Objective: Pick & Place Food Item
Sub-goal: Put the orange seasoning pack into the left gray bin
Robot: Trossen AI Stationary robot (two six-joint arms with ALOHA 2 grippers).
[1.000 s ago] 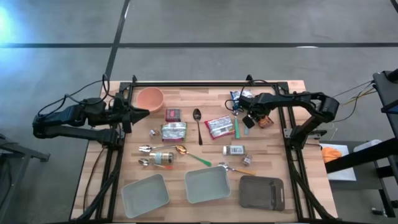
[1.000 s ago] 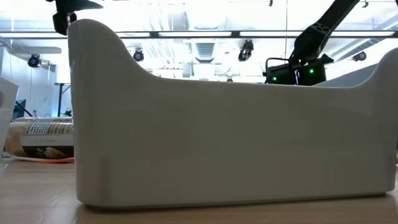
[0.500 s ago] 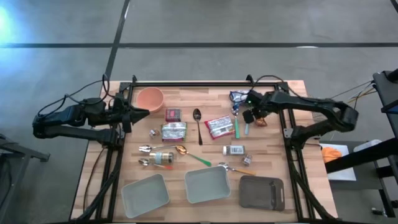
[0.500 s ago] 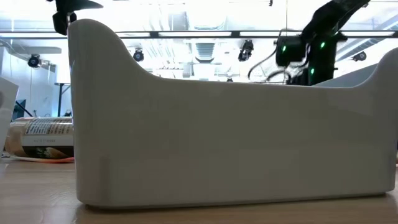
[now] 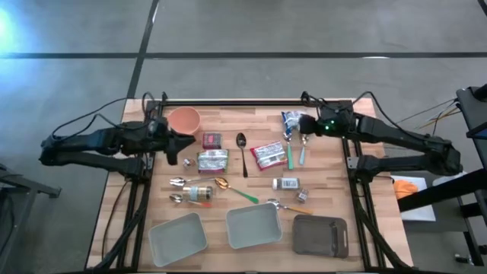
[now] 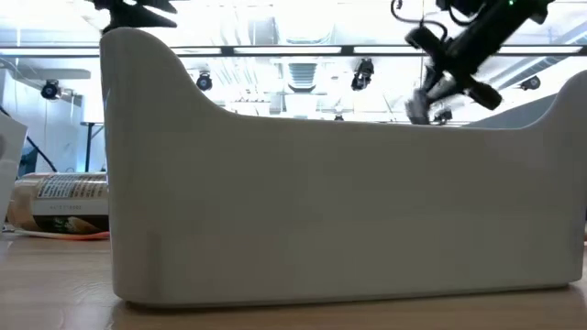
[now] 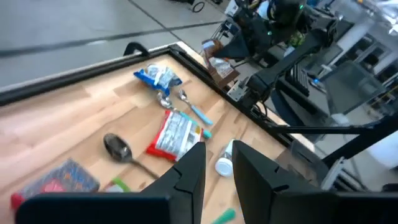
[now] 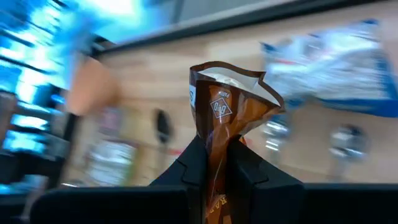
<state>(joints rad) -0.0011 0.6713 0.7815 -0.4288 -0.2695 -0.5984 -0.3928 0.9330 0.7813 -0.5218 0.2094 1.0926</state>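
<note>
Brown foil snack packet (image 8: 227, 118) pinched upright in the right gripper (image 8: 211, 165).
Grey trays (image 5: 252, 226) lie across the table; left gripper (image 7: 217, 163), narrowly parted, holds nothing.

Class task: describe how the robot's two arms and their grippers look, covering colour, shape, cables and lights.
Both arms are black, slender and jointed, trailing loose black cables. The right gripper has two flat dark fingers; green lights glow near its wrist. The left gripper has matching angular black fingers.
</note>
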